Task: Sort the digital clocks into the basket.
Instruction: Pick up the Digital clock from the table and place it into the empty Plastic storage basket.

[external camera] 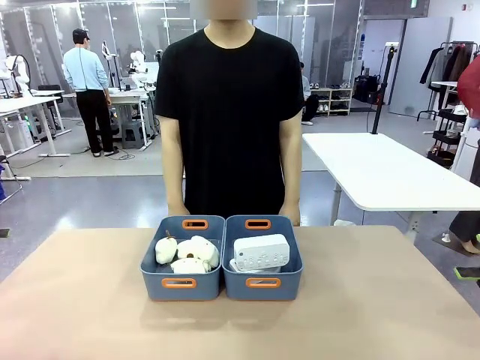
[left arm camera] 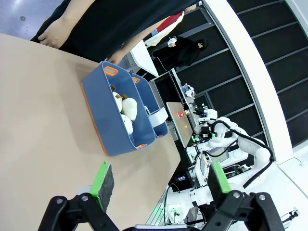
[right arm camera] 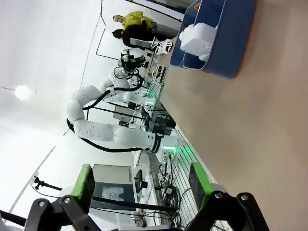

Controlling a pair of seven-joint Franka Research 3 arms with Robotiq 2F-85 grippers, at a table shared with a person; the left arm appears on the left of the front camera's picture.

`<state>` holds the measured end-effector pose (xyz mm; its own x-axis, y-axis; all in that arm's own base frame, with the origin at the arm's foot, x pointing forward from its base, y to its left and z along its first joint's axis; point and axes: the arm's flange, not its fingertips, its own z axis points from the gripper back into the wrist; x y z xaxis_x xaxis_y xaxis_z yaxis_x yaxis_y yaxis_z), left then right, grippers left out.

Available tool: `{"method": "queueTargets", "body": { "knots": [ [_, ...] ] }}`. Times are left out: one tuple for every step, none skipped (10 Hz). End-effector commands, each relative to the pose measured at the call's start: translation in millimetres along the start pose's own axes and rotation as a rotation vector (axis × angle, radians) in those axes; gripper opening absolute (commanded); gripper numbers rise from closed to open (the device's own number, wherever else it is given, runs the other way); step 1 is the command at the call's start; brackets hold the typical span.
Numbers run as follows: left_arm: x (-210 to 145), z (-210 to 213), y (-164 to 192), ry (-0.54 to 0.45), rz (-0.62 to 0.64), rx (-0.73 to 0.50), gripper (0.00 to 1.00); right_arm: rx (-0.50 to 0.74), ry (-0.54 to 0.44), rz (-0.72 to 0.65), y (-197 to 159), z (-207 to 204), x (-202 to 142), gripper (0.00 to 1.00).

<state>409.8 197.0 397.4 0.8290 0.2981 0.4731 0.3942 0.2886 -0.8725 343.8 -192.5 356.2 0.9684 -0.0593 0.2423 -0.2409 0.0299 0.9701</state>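
At nine o'clock, plush toys point(external camera: 187, 255) fill one basket point(external camera: 180, 283). At three o'clock, the clocks point(external camera: 261, 252) are stacked in the other basket point(external camera: 262, 283); the upper one could be tipped out if nudged. The left gripper point(left arm camera: 156, 183) and right gripper point(right arm camera: 139, 185) are spread, empty.

Robotics lab: white worktables point(external camera: 375, 169), robot arms point(right arm camera: 103, 127), glass partitions point(external camera: 112, 22).

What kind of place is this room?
Probably a robotics lab or workshop: white robot arms stand at benches, white work tables fill an open hall, and two blue plastic bins sit on a tan table.
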Motion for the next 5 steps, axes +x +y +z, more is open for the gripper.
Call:
{"method": "queueTargets", "body": {
  "knots": [
    [2.3, 0.9, -0.4, 0.019, -0.002, 0.009, 1.0, 0.013, 0.003, -0.016, -11.0, 1.5, 0.6, 1.0],
    [2.3, 0.9, -0.4, 0.019, -0.002, 0.009, 1.0, 0.013, 0.003, -0.016, -11.0, 1.5, 0.6, 1.0],
    [2.3, 0.9, -0.4, 0.019, -0.002, 0.009, 1.0, 0.013, 0.003, -0.016, -11.0, 1.5, 0.6, 1.0],
    [2.3, 0.9, -0.4, 0.019, -0.002, 0.009, 1.0, 0.013, 0.003, -0.016, -11.0, 1.5, 0.6, 1.0],
    [2.3, 0.9, -0.4, 0.019, -0.002, 0.009, 1.0, 0.013, 0.003, -0.016, -11.0, 1.5, 0.6, 1.0]
  ]
}}
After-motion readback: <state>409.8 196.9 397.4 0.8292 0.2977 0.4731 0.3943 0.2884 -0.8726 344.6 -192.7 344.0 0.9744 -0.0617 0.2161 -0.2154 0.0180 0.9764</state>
